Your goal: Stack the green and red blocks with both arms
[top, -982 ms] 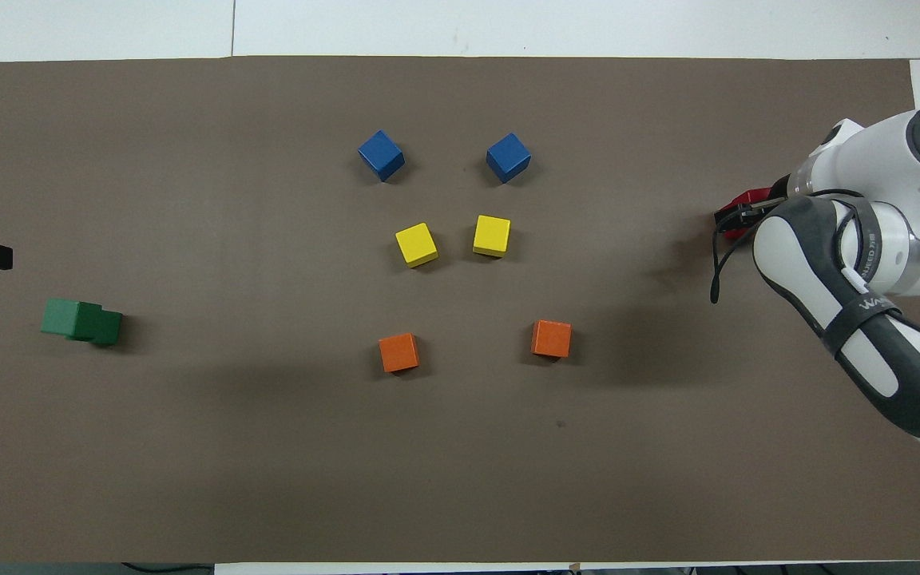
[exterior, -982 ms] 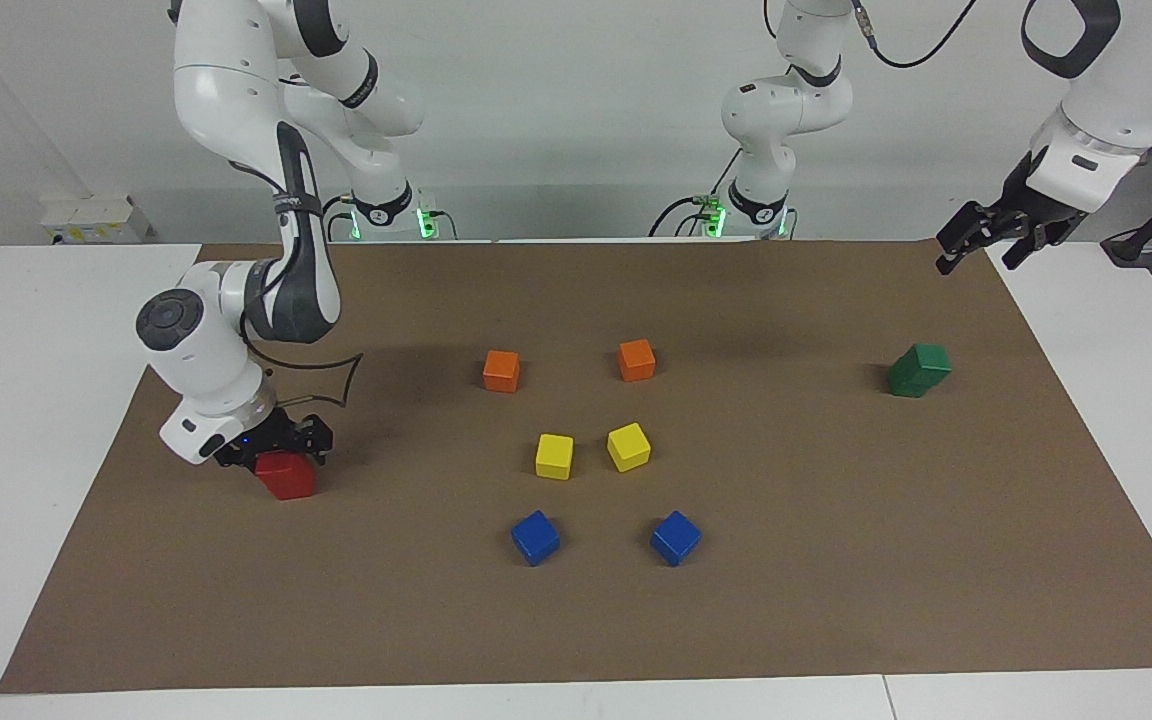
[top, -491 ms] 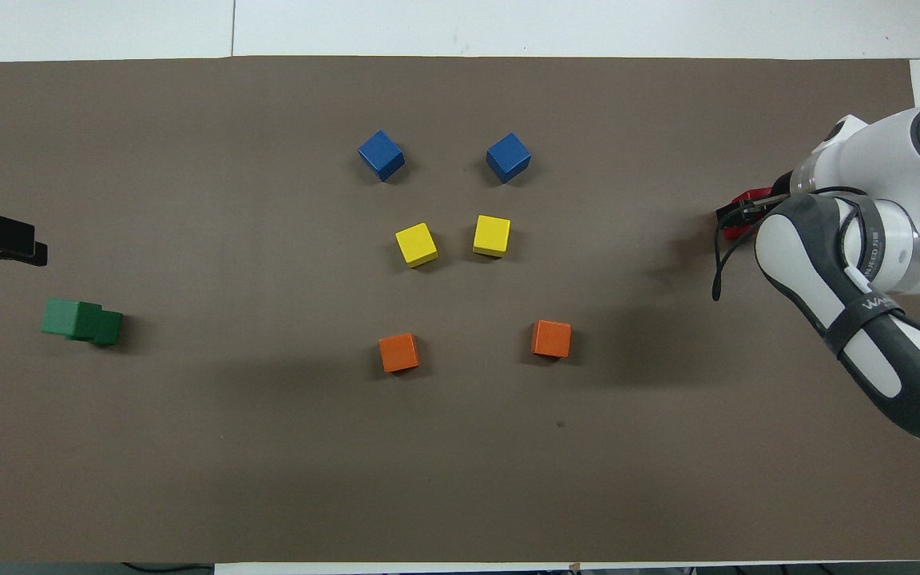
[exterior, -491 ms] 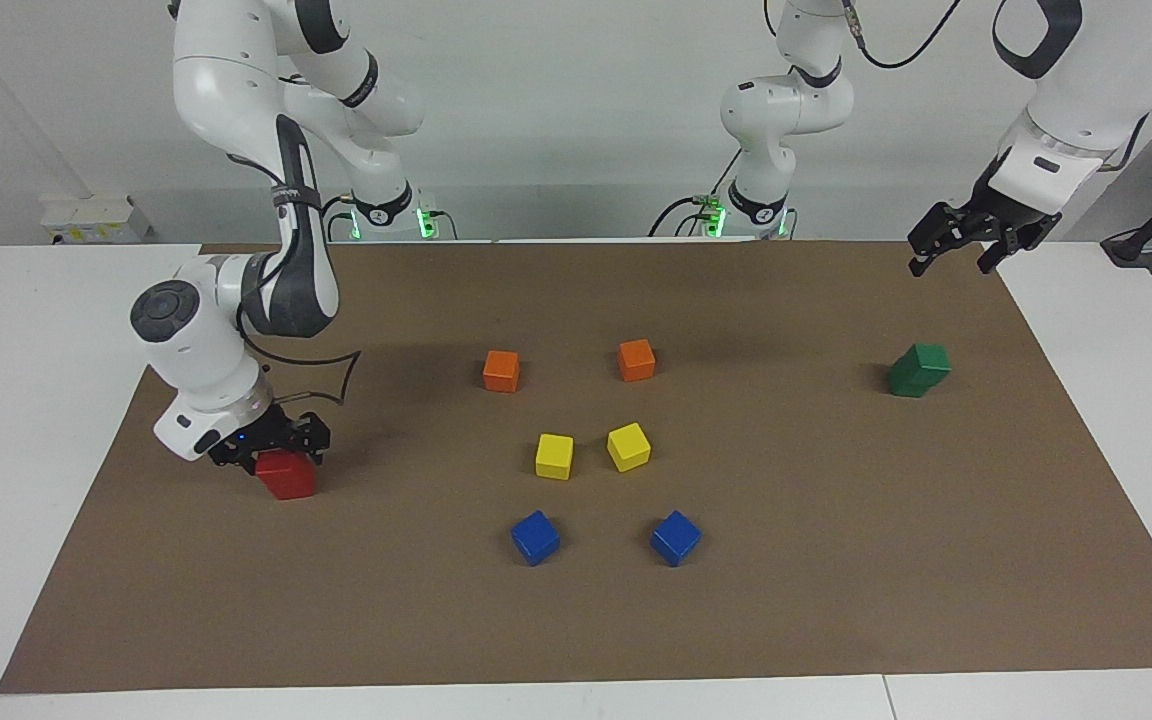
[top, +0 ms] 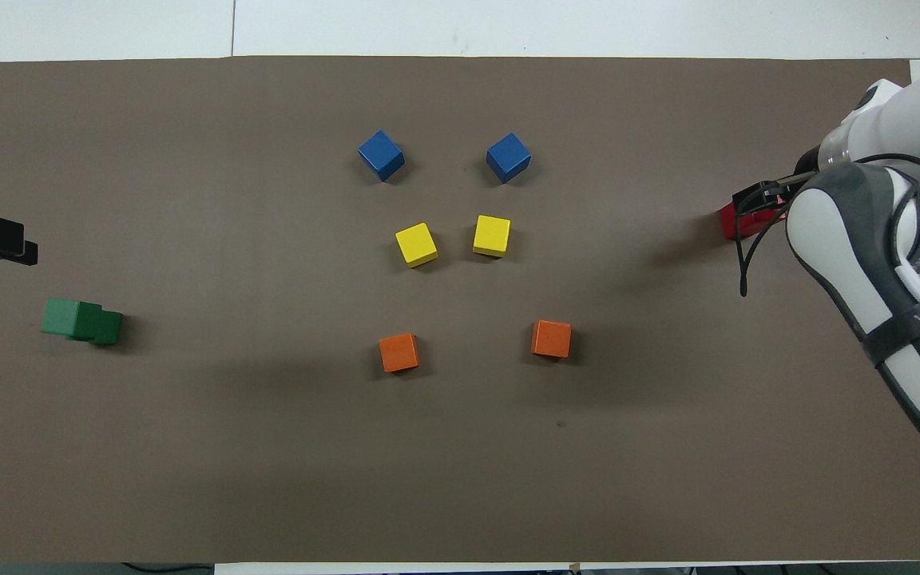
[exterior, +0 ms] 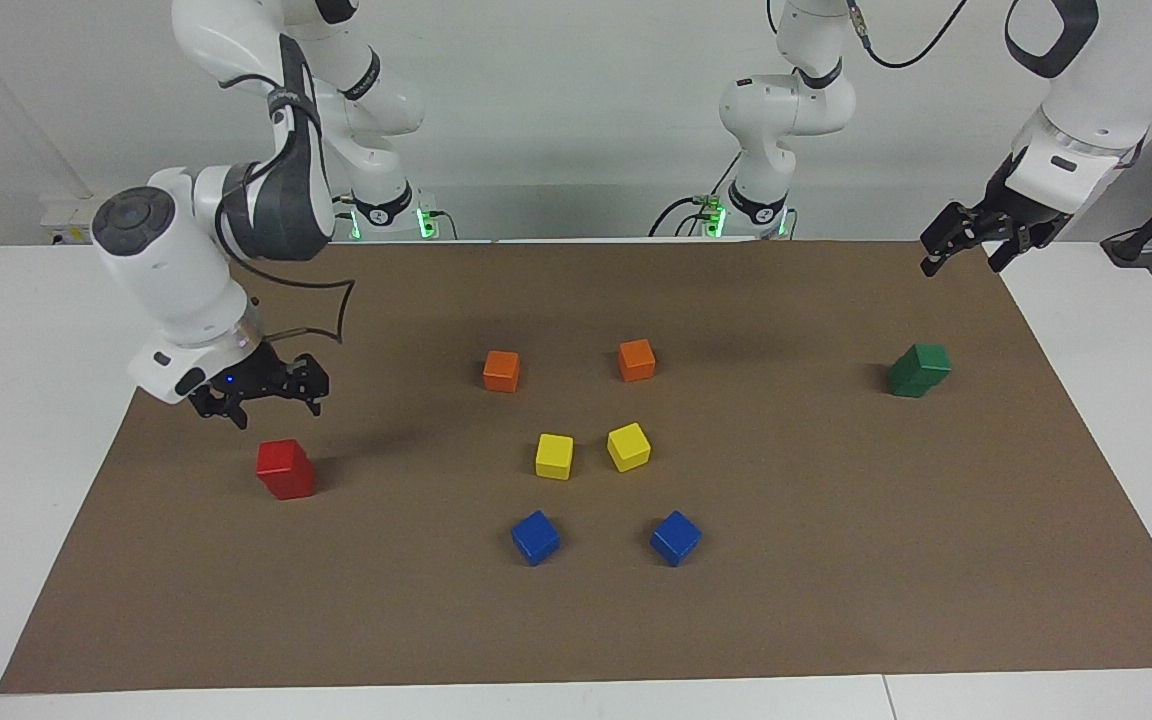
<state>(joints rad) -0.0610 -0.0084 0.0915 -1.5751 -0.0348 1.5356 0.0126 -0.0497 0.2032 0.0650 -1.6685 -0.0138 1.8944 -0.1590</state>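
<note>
A red block [exterior: 284,470] stands on the brown mat near the right arm's end; it also shows in the overhead view [top: 730,223]. Only one red shape shows, and I cannot tell whether a second red cube is under it. My right gripper [exterior: 258,392] hangs open and empty in the air just above it. Two dark green blocks [exterior: 918,369] sit together near the left arm's end, the upper one skewed on the lower; they also show in the overhead view [top: 81,319]. My left gripper [exterior: 971,242] is open, up in the air over the mat's edge.
Two orange cubes [exterior: 501,370] [exterior: 636,359], two yellow cubes [exterior: 554,455] [exterior: 628,446] and two blue cubes [exterior: 535,537] [exterior: 675,537] stand in pairs in the middle of the mat [exterior: 836,560]. White tabletop borders the mat.
My right gripper has let go of the red block and risen clear of it. My left gripper has shifted only a little and stays high.
</note>
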